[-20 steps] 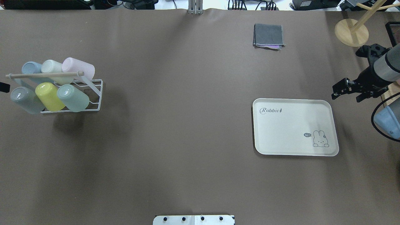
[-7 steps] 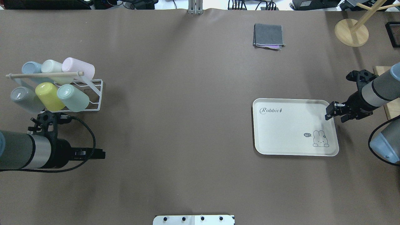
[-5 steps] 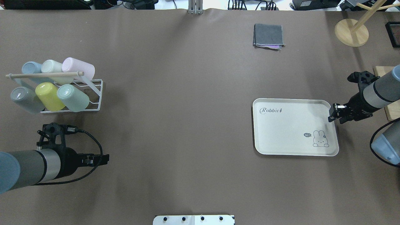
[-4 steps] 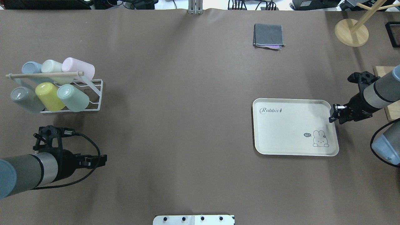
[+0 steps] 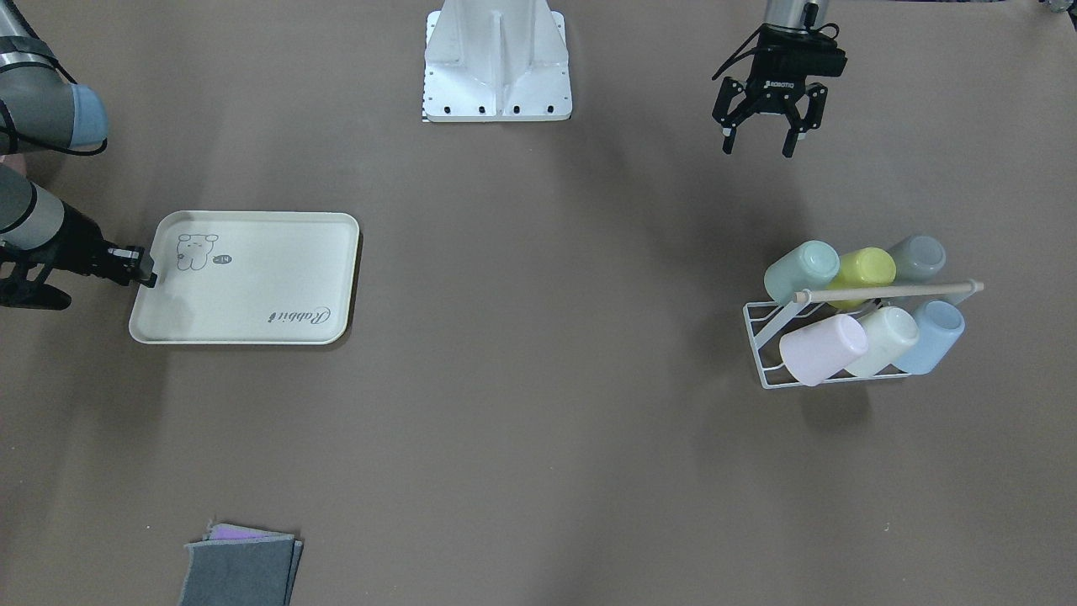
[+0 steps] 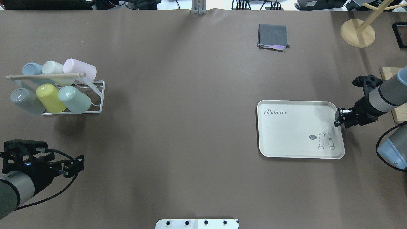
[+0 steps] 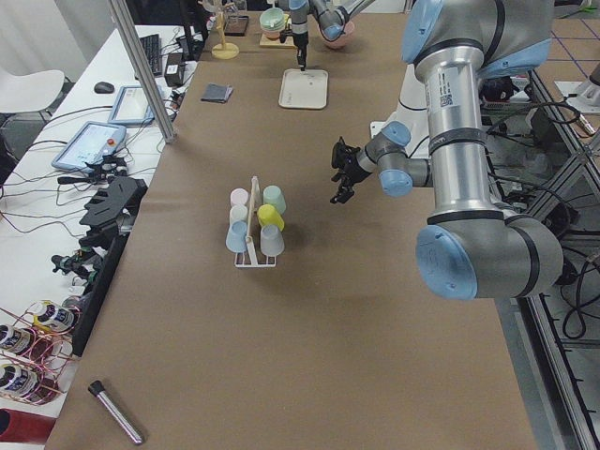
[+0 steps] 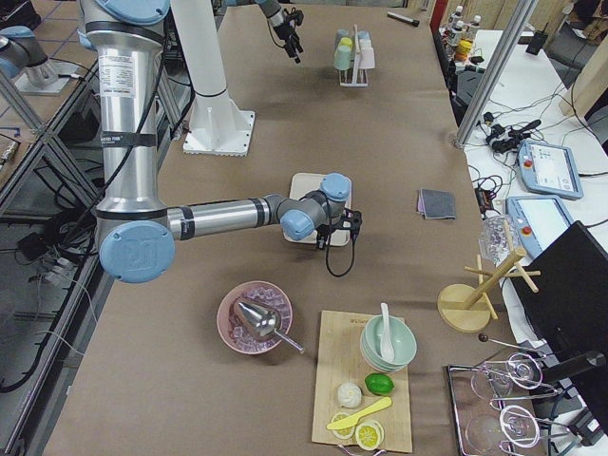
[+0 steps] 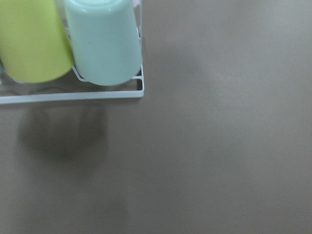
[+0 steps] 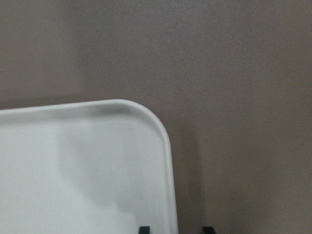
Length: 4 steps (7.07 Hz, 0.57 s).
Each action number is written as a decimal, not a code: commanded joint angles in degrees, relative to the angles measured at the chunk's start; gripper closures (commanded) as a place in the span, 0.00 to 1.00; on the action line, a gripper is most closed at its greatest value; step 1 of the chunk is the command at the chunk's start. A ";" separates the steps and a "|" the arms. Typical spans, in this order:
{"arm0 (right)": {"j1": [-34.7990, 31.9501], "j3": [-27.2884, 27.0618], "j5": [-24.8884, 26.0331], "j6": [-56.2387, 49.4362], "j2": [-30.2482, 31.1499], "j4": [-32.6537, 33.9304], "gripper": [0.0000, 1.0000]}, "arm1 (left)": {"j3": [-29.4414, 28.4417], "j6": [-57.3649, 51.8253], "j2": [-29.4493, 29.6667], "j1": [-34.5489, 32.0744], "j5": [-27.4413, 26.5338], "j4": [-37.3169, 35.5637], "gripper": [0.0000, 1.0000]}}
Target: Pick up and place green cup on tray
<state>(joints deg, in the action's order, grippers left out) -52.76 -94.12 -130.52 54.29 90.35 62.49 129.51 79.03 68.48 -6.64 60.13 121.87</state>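
- Nearest the robot, the left end effector (image 5: 758, 145) is held over the brown surface (image 6: 190, 143). Its fingers are spread wide with nothing between them, and it is well apart from the rack.
- On the robot's right, the cream tray (image 6: 292, 133) is laid flat, printed with a rabbit drawing and "Rabbit" script.
- The right end effector (image 6: 339, 117) is set at the tray's right rim, near a rounded corner. In the wrist view its tips are seen slightly apart, one over the tray's inner edge and one outside the rim, so the rim is not pinched.
- On the robot's left, six cups are held in a white wire rack (image 6: 97, 95), in two rows either side of a wooden bar (image 6: 44, 76).
- The near row holds a grey cup (image 6: 25, 101), a yellow-green cup (image 6: 49, 98) and the green cup (image 6: 74, 99), which is at the end toward the surface's middle.
- The far row holds a blue cup (image 6: 31, 69), a cream cup (image 6: 54, 67) and a pink cup (image 6: 81, 68).
- The green cup is propped tilted. Its long axis slants from the rack's near corner up toward the bar, and one round end is turned upward. Which end is the mouth cannot be told.
- Farthest, a folded grey cloth (image 6: 273, 35) is laid flat.
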 commanded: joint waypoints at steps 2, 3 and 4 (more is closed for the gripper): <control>0.38 -0.35 -0.09 0.12 0.00 0.00 0.71 | -1.72 -20.71 -5.98 3.47 -11.06 -0.15 0.02; 0.38 -0.36 -0.09 0.12 0.00 0.00 0.76 | -2.15 -37.02 -7.91 3.65 -17.18 -0.23 0.02; 0.46 -0.36 -0.09 0.12 0.00 0.00 0.76 | -3.90 -54.85 -9.58 3.91 -27.33 -0.15 0.02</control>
<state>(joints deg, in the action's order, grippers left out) -52.37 -94.44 -130.59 54.40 90.35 62.49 127.15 45.22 61.06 -3.03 43.11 121.68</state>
